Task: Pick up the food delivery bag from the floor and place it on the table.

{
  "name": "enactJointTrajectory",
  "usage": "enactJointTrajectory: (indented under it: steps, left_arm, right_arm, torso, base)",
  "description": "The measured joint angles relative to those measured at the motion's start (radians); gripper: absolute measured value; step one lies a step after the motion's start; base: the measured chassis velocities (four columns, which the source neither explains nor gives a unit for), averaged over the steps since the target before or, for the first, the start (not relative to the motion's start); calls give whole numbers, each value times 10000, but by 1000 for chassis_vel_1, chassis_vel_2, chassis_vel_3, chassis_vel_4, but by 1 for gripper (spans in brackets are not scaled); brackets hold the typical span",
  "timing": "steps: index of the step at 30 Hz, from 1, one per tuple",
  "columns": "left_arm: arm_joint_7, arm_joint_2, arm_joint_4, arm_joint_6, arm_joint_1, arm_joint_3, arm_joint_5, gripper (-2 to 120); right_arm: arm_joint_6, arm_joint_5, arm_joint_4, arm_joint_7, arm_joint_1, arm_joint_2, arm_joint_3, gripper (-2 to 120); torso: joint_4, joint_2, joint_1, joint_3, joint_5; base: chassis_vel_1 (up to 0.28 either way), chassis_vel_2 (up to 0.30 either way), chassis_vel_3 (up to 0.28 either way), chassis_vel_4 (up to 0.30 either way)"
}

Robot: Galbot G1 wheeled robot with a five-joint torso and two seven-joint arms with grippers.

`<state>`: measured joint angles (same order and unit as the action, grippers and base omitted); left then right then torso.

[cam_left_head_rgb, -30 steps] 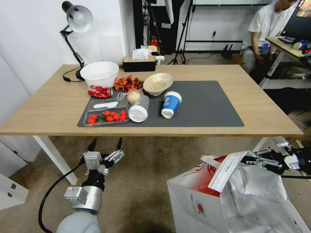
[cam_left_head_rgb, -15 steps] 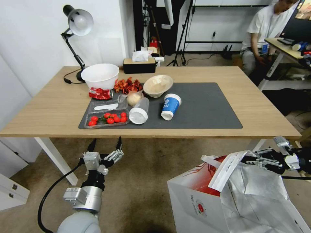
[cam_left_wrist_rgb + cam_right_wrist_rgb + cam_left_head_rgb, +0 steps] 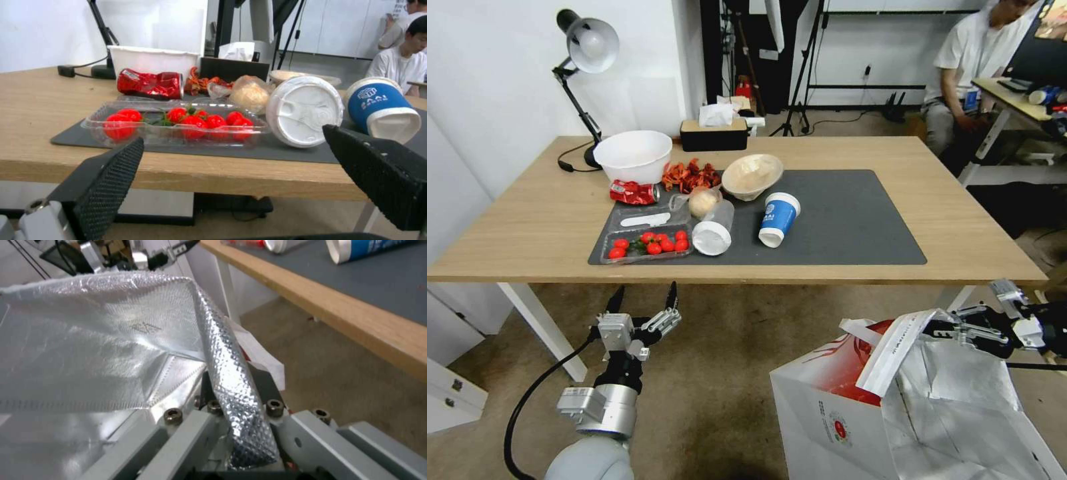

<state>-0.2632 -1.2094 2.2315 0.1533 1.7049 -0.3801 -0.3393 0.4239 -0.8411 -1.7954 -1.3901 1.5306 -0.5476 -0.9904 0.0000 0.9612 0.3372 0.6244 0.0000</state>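
Observation:
The food delivery bag stands at the lower right of the head view, white and red, with its mouth open and silver foil lining showing. Its bottom is cut off by the picture's edge. My right gripper is shut on the bag's upper rim; in the right wrist view the folded foil edge is pinched in that gripper. My left gripper hangs open and empty over the floor, just below the front edge of the table, fingers pointing level towards the table.
On the dark grey mat lie a blue cup, a lidded clear cup, a tray of red fruit and a beige bowl. The mat's right half and the wood beyond are bare. A white table leg stands left of my left arm.
The whole head picture slid down slightly a second ago, so the camera moved. Both grippers and the bag hold the same places.

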Motion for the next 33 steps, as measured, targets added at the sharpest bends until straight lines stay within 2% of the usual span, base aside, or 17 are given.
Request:
enactJointTrajectory:
  steps: [16, 24, 28, 29, 32, 33]
  left_arm:
    - [18, -100, 43, 77, 14, 18, 147, 100]
    - [-97, -111, 22, 146, 14, 16, 263, 100]
    - [-141, -108, 34, 139, 39, 5, 319, 100]
    - [-141, -108, 34, 139, 39, 5, 319, 100]
    - [-142, -133, 53, 154, 77, 4, 381, 100]
    - [-142, -133, 53, 154, 77, 4, 381, 100]
  right_arm:
    - [437, -2056, -232, 529, 563, 602, -964, 0]
    - [686, -3516, -505, 1042, 903, 849, -1685, 0]
    - [809, -4994, -779, 1721, 985, 913, -2037, 0]
    - [809, -4994, -779, 1721, 985, 913, -2037, 0]
    - [801, -6330, -1051, 2629, 918, 982, -2133, 0]
    - [801, -6330, -1051, 2629, 918, 982, -2133, 0]
  torso:
    - [1, -30, -13, -17, -1]
    - [0, -40, -17, -23, 0]
    - [0, -45, -19, -25, 0]
    - [0, -45, -19, -25, 0]
    - [1, -47, -19, -27, 0]
    - [1, -47, -19, -27, 0]
  base:
    - [0, 0, 0, 0]
    - [0, 0, 0, 0]
    - [0, 0, 0, 0]
    - [0, 0, 0, 0]
    - [0, 0, 0, 0]
    - [0, 0, 0, 0]
